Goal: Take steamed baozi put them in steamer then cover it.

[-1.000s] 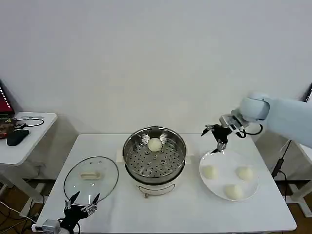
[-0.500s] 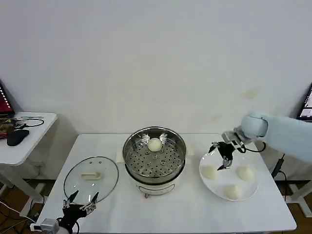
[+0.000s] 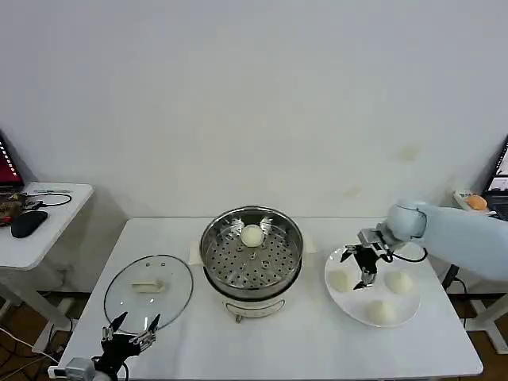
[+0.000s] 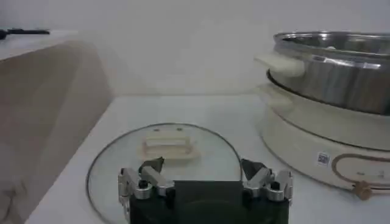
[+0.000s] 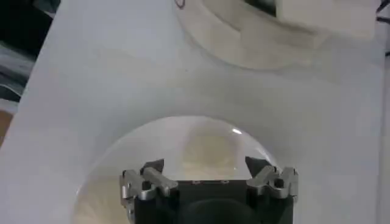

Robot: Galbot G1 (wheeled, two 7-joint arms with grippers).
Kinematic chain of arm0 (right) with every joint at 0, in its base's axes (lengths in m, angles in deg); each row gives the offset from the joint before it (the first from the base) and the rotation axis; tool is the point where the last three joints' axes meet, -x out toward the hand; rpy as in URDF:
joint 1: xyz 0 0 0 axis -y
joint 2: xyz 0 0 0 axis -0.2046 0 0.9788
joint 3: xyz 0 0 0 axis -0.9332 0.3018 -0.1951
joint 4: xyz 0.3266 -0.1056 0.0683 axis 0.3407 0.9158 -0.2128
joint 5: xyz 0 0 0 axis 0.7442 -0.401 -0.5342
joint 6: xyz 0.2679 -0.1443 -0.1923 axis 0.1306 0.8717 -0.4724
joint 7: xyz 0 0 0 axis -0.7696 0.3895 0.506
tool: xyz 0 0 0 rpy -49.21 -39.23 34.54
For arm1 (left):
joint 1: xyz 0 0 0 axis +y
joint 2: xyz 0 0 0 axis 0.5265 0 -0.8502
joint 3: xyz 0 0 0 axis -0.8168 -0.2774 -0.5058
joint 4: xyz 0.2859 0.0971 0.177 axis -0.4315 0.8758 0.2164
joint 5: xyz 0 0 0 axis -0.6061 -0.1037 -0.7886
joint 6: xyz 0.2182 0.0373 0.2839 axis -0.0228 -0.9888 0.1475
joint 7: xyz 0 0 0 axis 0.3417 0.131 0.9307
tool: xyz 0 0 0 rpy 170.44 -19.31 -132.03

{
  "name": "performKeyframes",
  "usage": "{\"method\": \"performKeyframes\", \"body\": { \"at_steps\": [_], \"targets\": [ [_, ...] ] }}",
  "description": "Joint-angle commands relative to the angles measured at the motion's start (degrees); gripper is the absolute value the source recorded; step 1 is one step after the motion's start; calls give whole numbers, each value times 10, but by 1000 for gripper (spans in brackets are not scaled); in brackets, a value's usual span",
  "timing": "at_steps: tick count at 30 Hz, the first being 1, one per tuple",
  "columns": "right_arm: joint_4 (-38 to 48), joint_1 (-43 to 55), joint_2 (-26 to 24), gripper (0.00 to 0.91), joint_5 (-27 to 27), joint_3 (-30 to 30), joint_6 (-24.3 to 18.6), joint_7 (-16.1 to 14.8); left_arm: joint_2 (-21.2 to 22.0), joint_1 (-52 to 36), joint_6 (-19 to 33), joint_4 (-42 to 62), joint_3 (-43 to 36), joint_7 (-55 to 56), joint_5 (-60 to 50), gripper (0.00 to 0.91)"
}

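Note:
The steel steamer (image 3: 252, 254) stands mid-table on its cream base, with one baozi (image 3: 252, 235) on the perforated tray at the back. Three more baozi (image 3: 340, 280) (image 3: 398, 282) (image 3: 382, 311) lie on a white plate (image 3: 355, 305) to its right. My right gripper (image 3: 359, 267) hangs open just above the plate's left baozi (image 5: 206, 150), which sits between its spread fingers in the right wrist view. The glass cover (image 3: 148, 289) with its cream handle (image 4: 168, 144) lies flat at the table's left. My left gripper (image 3: 133, 327) waits open at the front edge, beside the cover (image 4: 122, 164).
A side table (image 3: 36, 226) with a dark mouse and cables stands at the far left. Bare tabletop (image 3: 270, 341) runs along the front between cover and plate. The steamer's base (image 4: 317, 143) rises close to the left gripper's side.
My right gripper has come down and toward the front from above the plate's far rim, and now hovers over the left baozi on the plate. The left arm stayed put.

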State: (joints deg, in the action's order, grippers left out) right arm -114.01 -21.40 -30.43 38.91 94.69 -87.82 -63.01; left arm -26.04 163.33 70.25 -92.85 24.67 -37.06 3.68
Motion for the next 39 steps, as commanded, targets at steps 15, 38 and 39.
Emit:
{"method": "performKeyframes", "body": {
  "at_steps": [15,38,39],
  "targets": [
    [81,-75,32,907,-22,-63,0,-2,0,2,0,4,-1,0,-1,907],
    [89,-86,36,625,-18,-80,-3,-7,2,3,0,5,-4,-1,0,907],
    [89,-85,36,615,-18,-80,-3,-7,2,3,0,5,-4,-1,0,907]
  ]
}}
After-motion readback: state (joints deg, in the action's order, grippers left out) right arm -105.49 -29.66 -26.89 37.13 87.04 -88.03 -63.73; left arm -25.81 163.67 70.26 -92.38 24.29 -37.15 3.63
